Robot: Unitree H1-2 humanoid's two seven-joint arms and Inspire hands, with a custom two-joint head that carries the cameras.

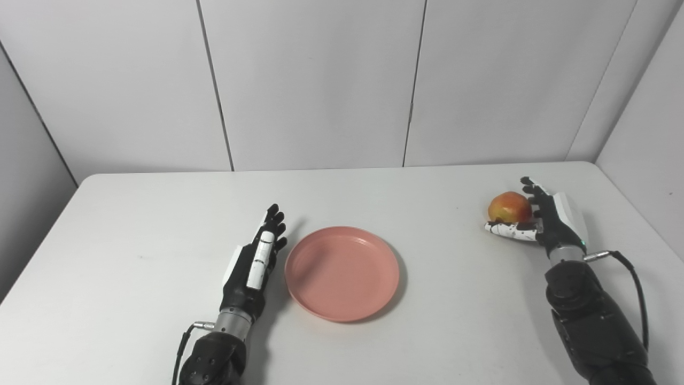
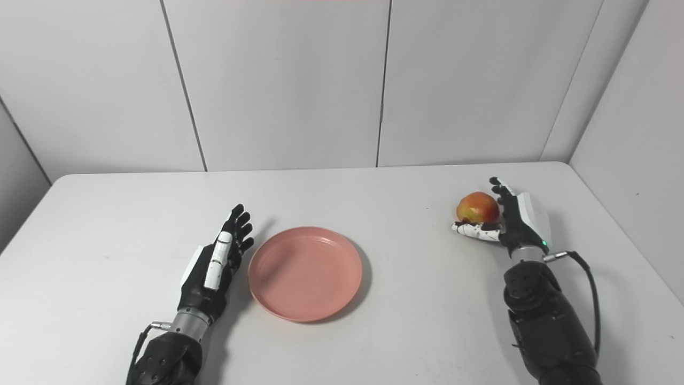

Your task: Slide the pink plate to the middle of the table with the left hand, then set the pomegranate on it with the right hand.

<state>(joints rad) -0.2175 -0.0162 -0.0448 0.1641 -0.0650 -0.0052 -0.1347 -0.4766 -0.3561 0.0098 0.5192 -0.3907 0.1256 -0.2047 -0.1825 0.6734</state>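
A pink plate lies flat near the middle of the white table, empty. My left hand rests just left of its rim with fingers straight and apart, holding nothing. At the right side sits a red and yellow pomegranate. My right hand is against its right side, thumb stretched under the front of the fruit and fingers reaching around behind it. The fruit still rests on the table and the fingers are not closed on it.
Grey wall panels stand close behind the table's far edge and along the right side. A black cable loops off my right wrist. Bare tabletop lies between plate and fruit.
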